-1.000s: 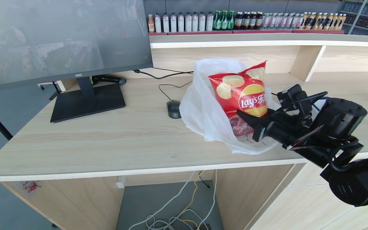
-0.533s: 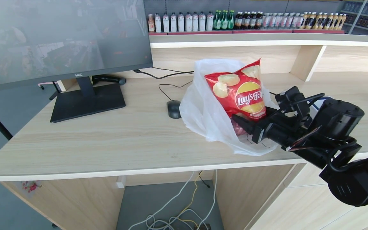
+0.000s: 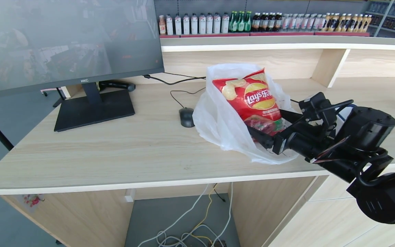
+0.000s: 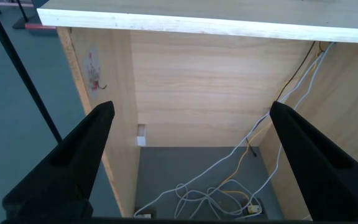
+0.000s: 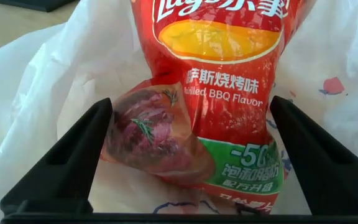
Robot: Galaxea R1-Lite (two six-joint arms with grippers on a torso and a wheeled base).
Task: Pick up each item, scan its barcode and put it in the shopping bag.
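Evidently bagging is finishing: chip packet (image 3: 252,99) sitting in shopping bag (image 3: 214,120), right gripper (image 3: 265,120) fingers hanging open around it.

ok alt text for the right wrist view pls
A red chip bag sits upright inside a white shopping bag, its lower end between the two black fingers of the open right gripper.

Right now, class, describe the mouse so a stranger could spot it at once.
Start at the wooden counter. Between the black monitor stand and the white plastic bag lies a mouse. It is the small dark oval trailing a thin cord.
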